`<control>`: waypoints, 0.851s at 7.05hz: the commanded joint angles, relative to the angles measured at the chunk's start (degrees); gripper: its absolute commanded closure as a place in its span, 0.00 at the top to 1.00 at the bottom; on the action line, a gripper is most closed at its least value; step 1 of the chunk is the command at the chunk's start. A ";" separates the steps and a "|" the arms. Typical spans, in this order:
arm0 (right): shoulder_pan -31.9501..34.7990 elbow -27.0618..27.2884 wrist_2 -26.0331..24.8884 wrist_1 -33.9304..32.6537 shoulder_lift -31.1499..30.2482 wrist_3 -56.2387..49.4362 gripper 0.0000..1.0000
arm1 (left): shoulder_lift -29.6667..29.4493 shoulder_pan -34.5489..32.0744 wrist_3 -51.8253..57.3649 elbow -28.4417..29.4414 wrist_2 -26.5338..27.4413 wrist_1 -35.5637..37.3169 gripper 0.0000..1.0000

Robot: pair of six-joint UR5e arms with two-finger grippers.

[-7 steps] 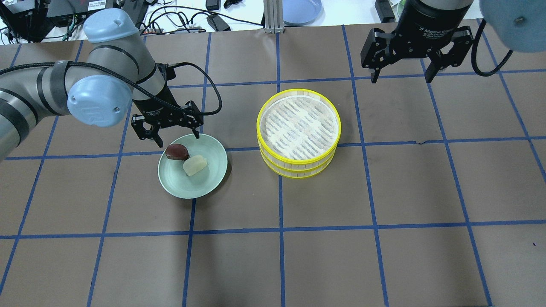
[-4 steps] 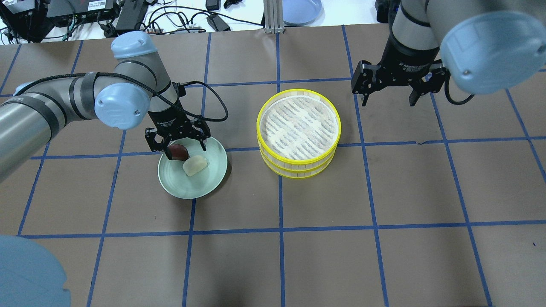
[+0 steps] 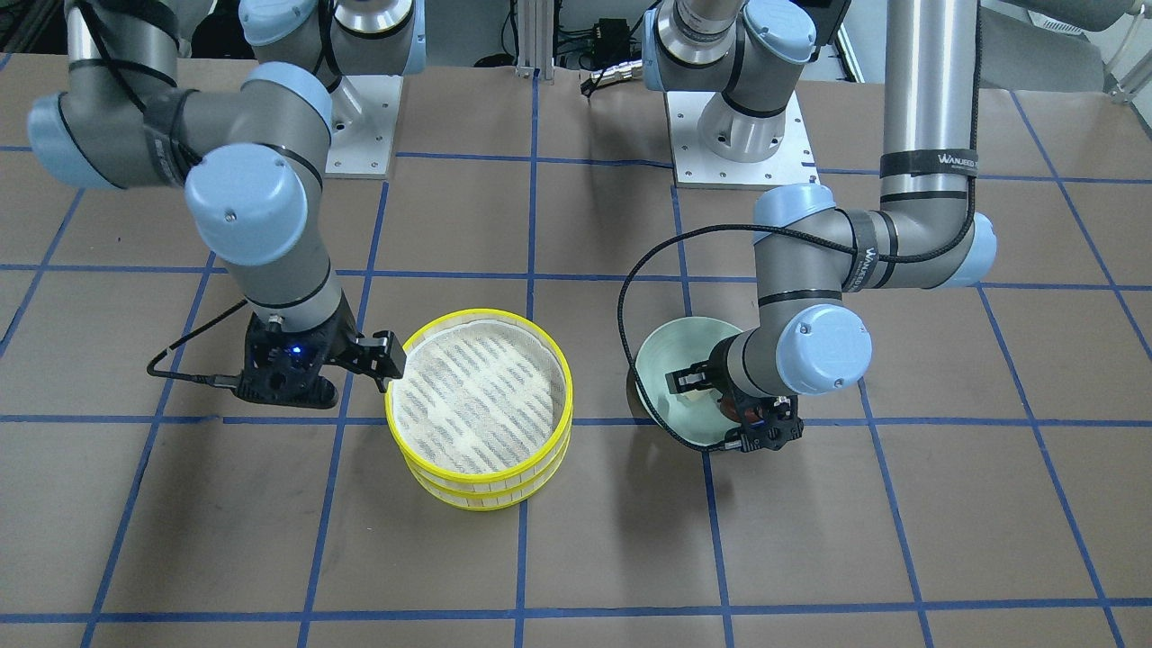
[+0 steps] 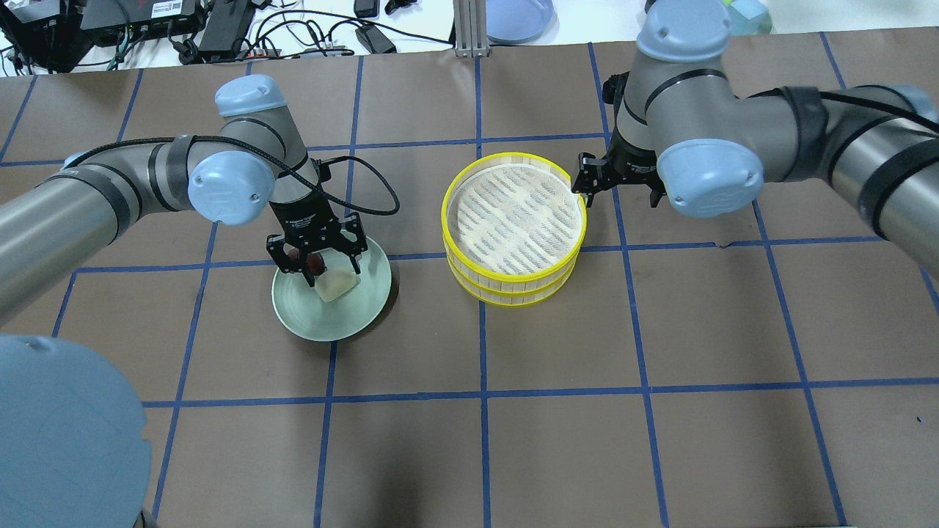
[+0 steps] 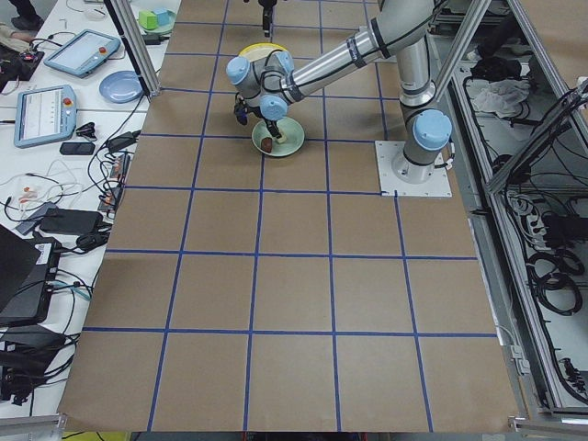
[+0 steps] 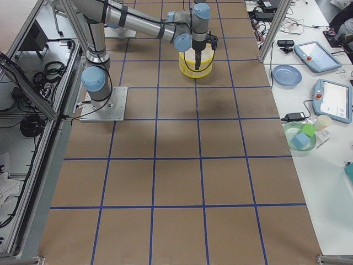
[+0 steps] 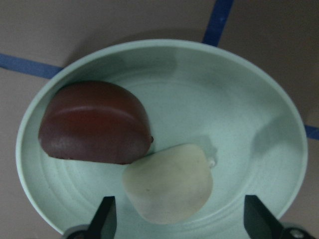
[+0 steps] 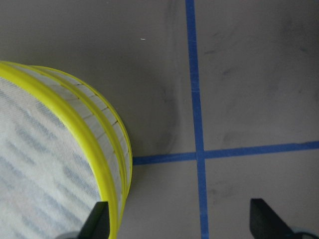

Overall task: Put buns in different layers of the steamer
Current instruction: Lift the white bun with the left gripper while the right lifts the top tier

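Observation:
The steamer (image 4: 513,220) is two stacked yellow-rimmed trays with nothing in the top one; it also shows in the front view (image 3: 477,405). The dark reddish-brown bun (image 7: 94,124) and the pale cream bun (image 7: 169,181) lie touching on a pale green plate (image 7: 279,124). My left gripper (image 4: 320,258) is open, low over the plate, its fingertips (image 7: 104,219) on either side of the cream bun (image 4: 336,286). My right gripper (image 4: 618,187) is open and empty at the steamer's right rim (image 8: 75,129), with one fingertip (image 8: 99,221) over the rim.
The plate (image 4: 308,315) sits left of the steamer on the brown taped table. Cables, tablets and a blue plate (image 4: 519,18) lie beyond the far table edge. Both arms' elbows hang over the table on either side.
My left gripper came down and in over the plate and the buns. My right gripper moved left and down to the steamer's right rim. The buns and the steamer have not moved.

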 commanded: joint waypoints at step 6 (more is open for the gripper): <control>2.63 -0.38 -0.57 -3.63 2.84 1.98 0.15 | 2.99 -0.70 -3.57 5.16 0.26 -1.87 0.00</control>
